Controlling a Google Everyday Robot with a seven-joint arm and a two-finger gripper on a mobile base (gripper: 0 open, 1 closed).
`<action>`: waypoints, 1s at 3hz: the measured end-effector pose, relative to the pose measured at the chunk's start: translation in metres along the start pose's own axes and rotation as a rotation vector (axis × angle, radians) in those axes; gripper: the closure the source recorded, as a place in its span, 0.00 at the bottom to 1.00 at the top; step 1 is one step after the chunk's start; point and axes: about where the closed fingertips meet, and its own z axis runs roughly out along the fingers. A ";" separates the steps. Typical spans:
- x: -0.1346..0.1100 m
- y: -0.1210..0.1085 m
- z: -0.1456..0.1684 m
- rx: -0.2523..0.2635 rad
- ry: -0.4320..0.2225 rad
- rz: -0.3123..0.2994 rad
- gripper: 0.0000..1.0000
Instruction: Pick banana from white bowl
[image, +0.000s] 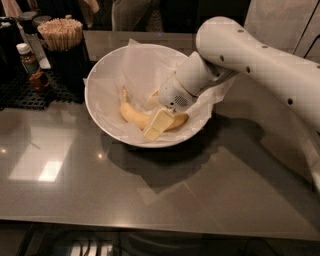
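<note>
The white bowl (100, 107) stands on the grey table, lined with crinkled white paper. The yellow banana (131, 114) lies in its bottom, stem end up to the left and far end under the gripper. My gripper (159, 122) reaches down into the bowl from the right and sits right at the middle of the banana, touching its near side. The banana rests on the paper. The white arm covers the bowl's right rim.
A black holder of wooden sticks (61, 35) and a small brown bottle (29, 62) stand on a black mat at the back left. My white arm (260, 65) spans the right side. People stand behind the table's far edge.
</note>
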 end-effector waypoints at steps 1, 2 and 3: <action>0.000 0.000 0.000 0.000 0.000 0.000 0.05; 0.000 0.000 0.000 0.000 0.000 0.000 0.00; 0.000 0.000 0.000 0.000 0.000 0.000 0.00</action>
